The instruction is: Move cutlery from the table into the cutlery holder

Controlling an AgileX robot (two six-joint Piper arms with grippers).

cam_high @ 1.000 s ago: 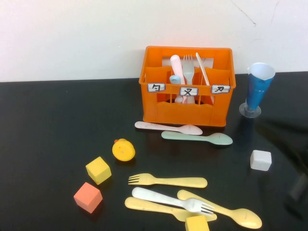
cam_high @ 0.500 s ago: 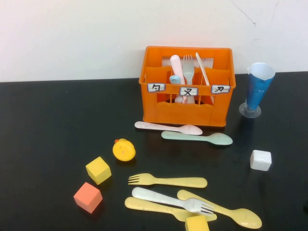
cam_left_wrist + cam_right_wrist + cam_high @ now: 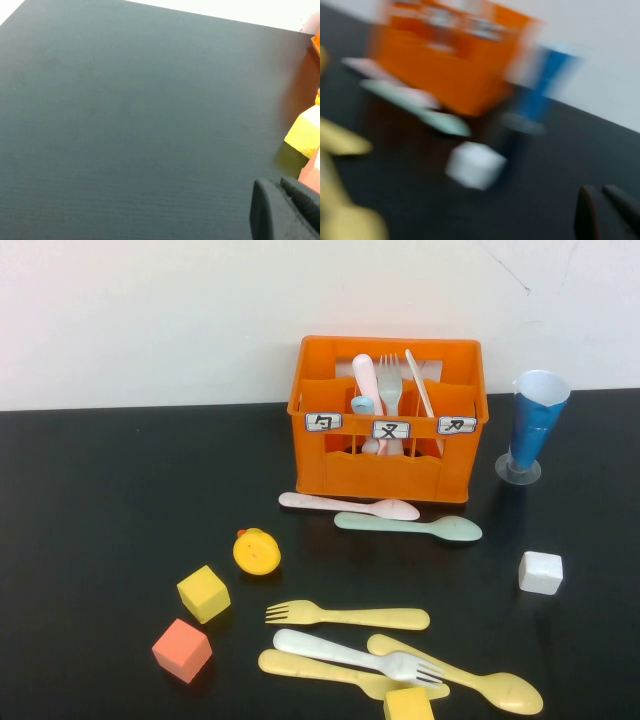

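The orange cutlery holder (image 3: 390, 475) stands at the back of the black table (image 3: 100, 500), with a pink handle, a pale fork and a pale knife upright inside. In front of it lie a pink spoon (image 3: 345, 505) and a mint spoon (image 3: 410, 526). Nearer lie a yellow fork (image 3: 350, 616), a pale fork (image 3: 350, 653), a yellow piece under it (image 3: 305, 665) and a yellow spoon (image 3: 470, 678). Neither arm shows in the high view. My left gripper (image 3: 277, 182) is shut and empty over bare table. My right gripper (image 3: 600, 190) is shut and empty, off to the side of the holder (image 3: 445, 70).
A blue cone cup (image 3: 530, 435) stands right of the holder. A white cube (image 3: 540, 571), a yellow cube (image 3: 203, 593), a coral cube (image 3: 182, 649), another yellow cube (image 3: 408, 705) and a yellow duck toy (image 3: 257, 551) lie among the cutlery.
A dark part of my right arm at the right edge of the high view has withdrawn out of sight. The cutlery and cubes have not moved.
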